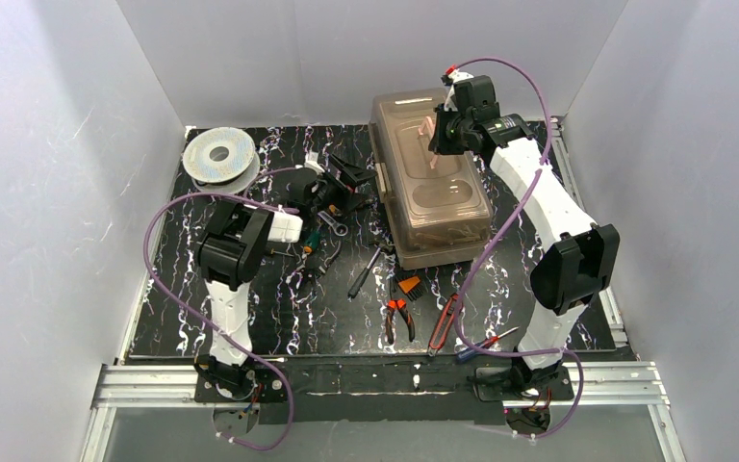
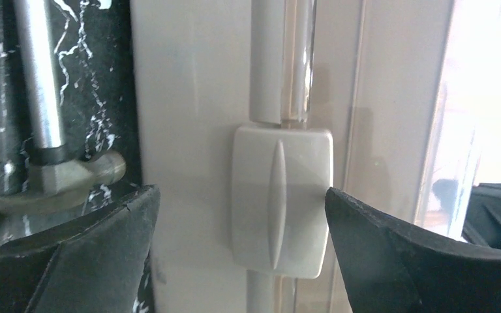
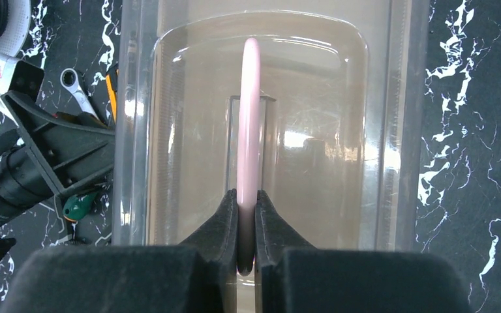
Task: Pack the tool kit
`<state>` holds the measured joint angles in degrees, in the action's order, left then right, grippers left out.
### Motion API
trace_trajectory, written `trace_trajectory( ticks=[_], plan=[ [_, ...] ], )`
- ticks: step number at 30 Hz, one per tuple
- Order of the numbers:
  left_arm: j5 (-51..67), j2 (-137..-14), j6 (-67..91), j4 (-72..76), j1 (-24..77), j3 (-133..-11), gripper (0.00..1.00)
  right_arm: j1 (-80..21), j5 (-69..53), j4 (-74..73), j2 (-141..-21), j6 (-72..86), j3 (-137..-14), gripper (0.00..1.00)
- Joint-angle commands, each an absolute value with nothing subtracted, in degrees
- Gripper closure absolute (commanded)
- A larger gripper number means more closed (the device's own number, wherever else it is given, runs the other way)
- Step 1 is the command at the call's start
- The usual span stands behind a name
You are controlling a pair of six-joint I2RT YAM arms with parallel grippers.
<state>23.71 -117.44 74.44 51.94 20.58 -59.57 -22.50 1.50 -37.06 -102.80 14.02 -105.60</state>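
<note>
The tool kit lies with its smoky lid down, and the right gripper is clenched on the pinkish handle, which runs straight ahead from between its jaws. The left gripper is released, the beige latch framed between its spread jaws. Packing looks unfinished: pliers and a wrench lie outside the box, well apart from both jaws

A black table veined with white carries the closed tool kit at its far right and a grey wire spool in the far-left corner. Loose tools lie scattered beside and before the kit: a wrench, orange-handled pliers, a red-handled tool and a screwdriver.
</note>
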Motion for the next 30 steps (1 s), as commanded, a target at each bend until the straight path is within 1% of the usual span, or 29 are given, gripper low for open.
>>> trace_trajectory(
  ticks=[1,4,7,11,13,16,20,24,30],
  plan=[
    [22.5,-119.1,80.1,57.4,22.6,-62.8,0.02,-22.2,0.4,-34.6,-101.7,14.1,-105.5,0.99],
    [22.1,-120.3,81.4,58.0,23.7,-63.9,0.02,-22.2,0.4,-34.6,-101.7,14.4,-105.5,0.99],
    [21.8,-122.2,83.7,61.0,24.3,-64.6,0.06,-22.2,-0.9,-34.6,-101.8,14.5,-105.6,0.99],
    [21.7,-125.2,89.5,68.0,24.8,-65.3,0.17,-22.2,-1.6,-34.8,-102.1,14.7,-105.6,0.99],
    [21.2,-125.9,92.7,71.5,25.0,-65.2,0.26,-22.2,-1.7,-34.8,-102.2,14.7,-105.6,0.99],
    [19.2,-125.1,96.7,76.2,25.6,-63.8,0.32,-22.2,-1.7,-34.8,-102.4,14.9,-105.5,0.99],
    [17.6,-123.8,100.6,80.3,26.1,-63.3,0.34,-22.2,-2.5,-34.9,-102.5,15.5,-105.6,0.99],
    [18.0,-123.5,102.9,82.1,26.3,-63.6,0.32,-22.2,-2.9,-34.9,-102.4,15.9,-105.7,0.99],
    [17.4,-121.6,102.4,83.6,26.2,-62.1,0.44,-22.2,-2.6,-35.6,-102.4,16.1,-105.8,0.99]
  ],
)
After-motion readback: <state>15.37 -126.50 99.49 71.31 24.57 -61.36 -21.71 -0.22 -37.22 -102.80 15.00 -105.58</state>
